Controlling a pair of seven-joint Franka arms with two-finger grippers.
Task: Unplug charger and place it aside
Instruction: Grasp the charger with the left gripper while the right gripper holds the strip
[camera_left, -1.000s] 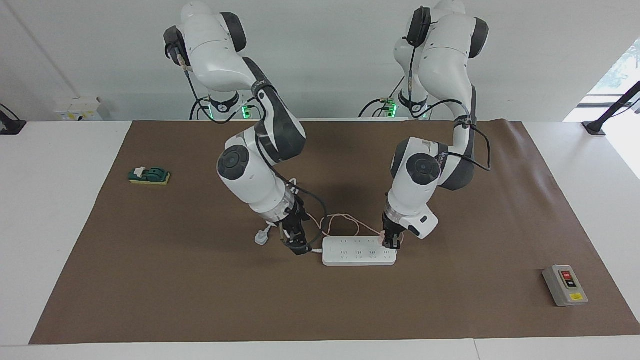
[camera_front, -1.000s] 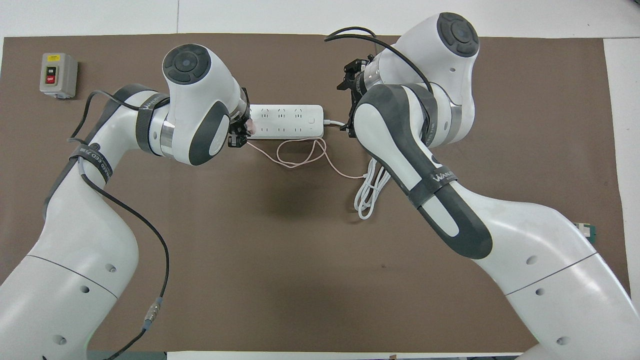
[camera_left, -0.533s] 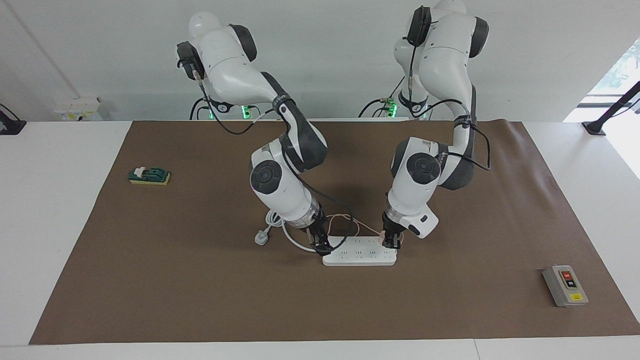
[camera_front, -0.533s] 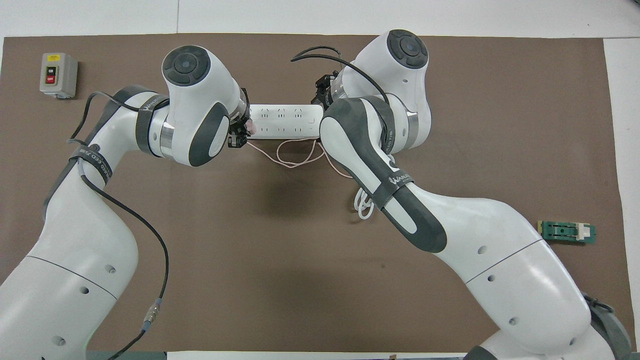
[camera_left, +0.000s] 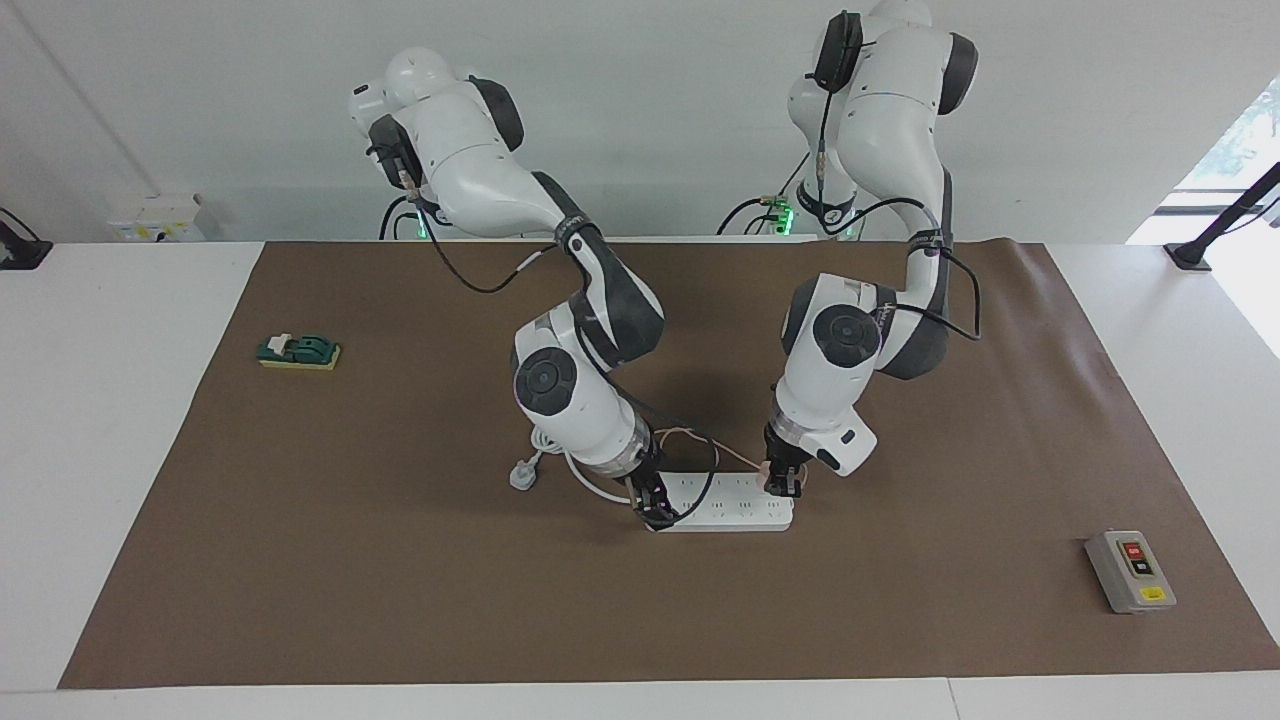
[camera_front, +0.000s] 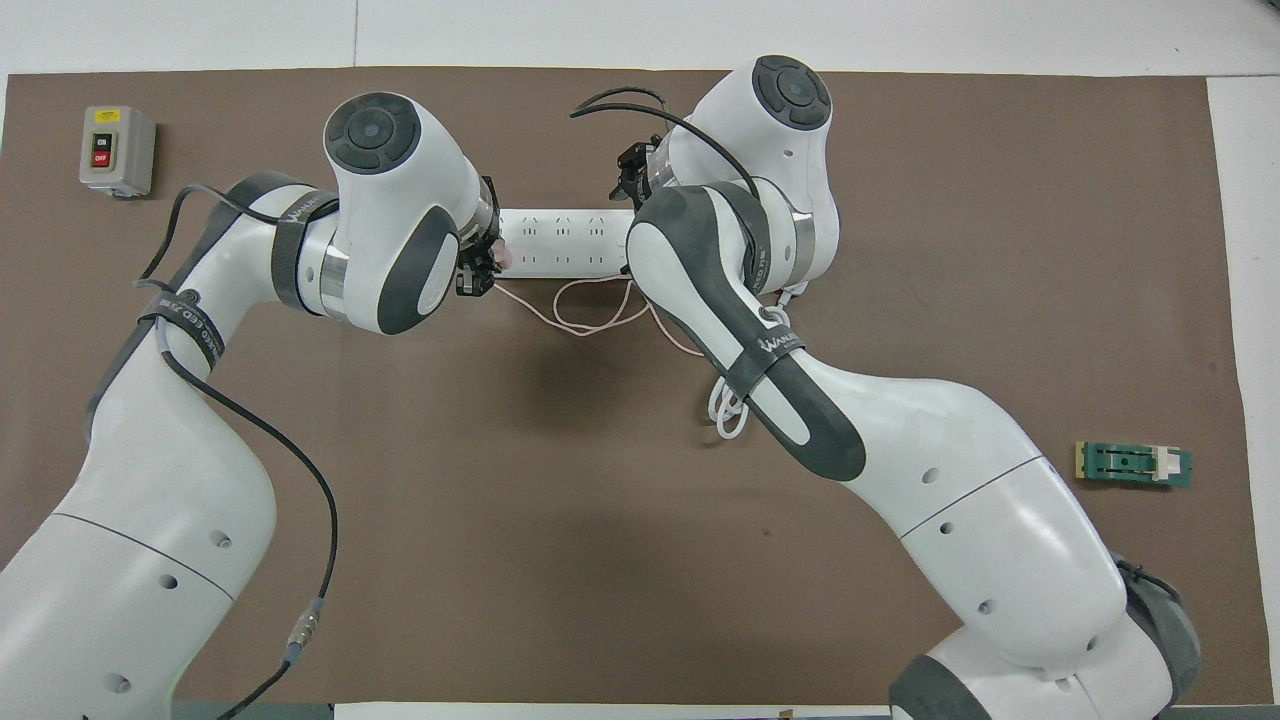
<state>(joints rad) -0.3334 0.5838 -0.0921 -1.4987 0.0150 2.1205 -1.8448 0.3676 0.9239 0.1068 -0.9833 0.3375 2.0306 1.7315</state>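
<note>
Two grippers sit low at the ends of the white power strip, which lies on the brown mat about midway between the arms' ends of the table. The left gripper is down at the end of the strip toward the left arm's end of the table, its fingers shut against the charger, a small pale pink cube plugged into the strip there; only a sliver of pink shows beside the dark fingers. From the cube a long thin pink cable loops loosely over the mat just nearer to the robots than the strip. The right gripper is at the strip's other end, touching or just over it; whether its fingers are open or shut cannot be told. The strip's thick white cord lies coiled beside that end, nearer to the robots, with its white plug beside the coil.

Readable writing is scarce: the red button on the grey switch box, well apart from the strip toward the left arm's end, reads "OFF" in the overhead view, and a dark band on the right arm carries lettering too small to make out. A green part on a yellow base lies well apart from the strip toward the right arm's end.
</note>
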